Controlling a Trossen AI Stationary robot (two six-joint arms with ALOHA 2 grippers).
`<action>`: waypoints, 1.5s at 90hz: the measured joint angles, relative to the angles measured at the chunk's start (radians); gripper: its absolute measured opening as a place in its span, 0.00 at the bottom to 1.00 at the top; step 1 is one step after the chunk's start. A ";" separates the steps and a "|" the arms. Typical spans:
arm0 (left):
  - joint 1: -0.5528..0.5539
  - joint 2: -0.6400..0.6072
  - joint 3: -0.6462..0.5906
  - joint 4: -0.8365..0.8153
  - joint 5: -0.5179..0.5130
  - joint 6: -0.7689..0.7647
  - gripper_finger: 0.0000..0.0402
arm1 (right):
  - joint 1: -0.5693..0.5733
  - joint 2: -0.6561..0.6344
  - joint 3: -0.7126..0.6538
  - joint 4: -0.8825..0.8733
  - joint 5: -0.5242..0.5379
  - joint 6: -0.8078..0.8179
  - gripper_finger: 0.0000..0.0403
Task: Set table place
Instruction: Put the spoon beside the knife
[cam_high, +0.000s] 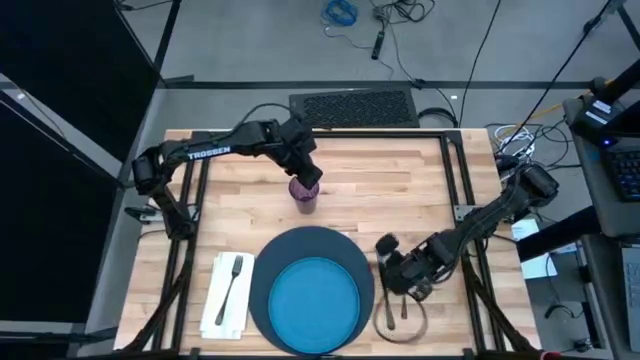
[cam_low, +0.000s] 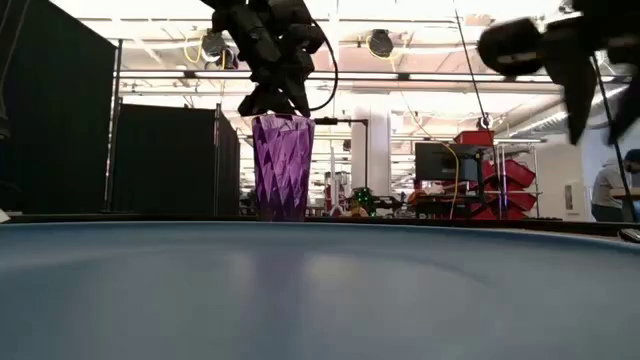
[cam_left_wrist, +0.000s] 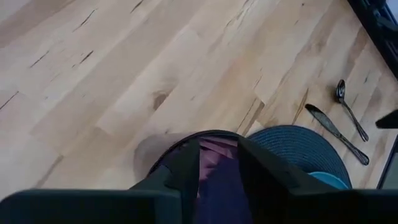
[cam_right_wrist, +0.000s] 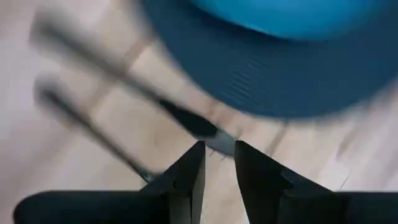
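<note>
A small purple cup (cam_high: 304, 195) (cam_low: 282, 165) stands upright beyond the far edge of the dark navy mat (cam_high: 262, 285), with my left gripper (cam_high: 305, 178) (cam_left_wrist: 217, 162) open at its top. The bright blue plate (cam_high: 315, 300) lies on the mat. To the mat's left, a white napkin (cam_high: 215, 300) carries the fork (cam_high: 233, 283). To its right the knife (cam_left_wrist: 336, 132) and spoon (cam_left_wrist: 349, 112) lie side by side on the table (cam_high: 400, 180). Above them my right gripper (cam_high: 395, 270) (cam_right_wrist: 217, 155) points down, its fingers a narrow gap apart with nothing between them. My left gripper is over the cup's mouth, fingers pointing down. Purple wall shows between the two fingers (cam_left_wrist: 186, 171); whether one finger is inside the cup I cannot tell. The cup is upright; the plate's rim hides its base in the low view.
A black metal frame (cam_high: 465, 180) edges the table, and both arms' bases stand at its left and right sides. Bare wood lies to the left and right of the cup along the far half. Cables and equipment sit off the table's right edge (cam_high: 610, 150).
</note>
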 joint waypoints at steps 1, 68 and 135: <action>0.000 0.000 0.000 0.000 0.000 0.000 0.23 | -0.002 0.000 0.004 -0.005 -0.001 0.042 0.18; -0.021 0.000 0.000 -0.020 0.027 0.172 0.23 | 0.137 0.006 -0.111 0.000 -0.028 1.680 0.18; -0.021 0.000 0.000 -0.030 0.026 0.208 0.23 | 0.159 0.211 -0.109 0.098 -0.108 1.778 0.18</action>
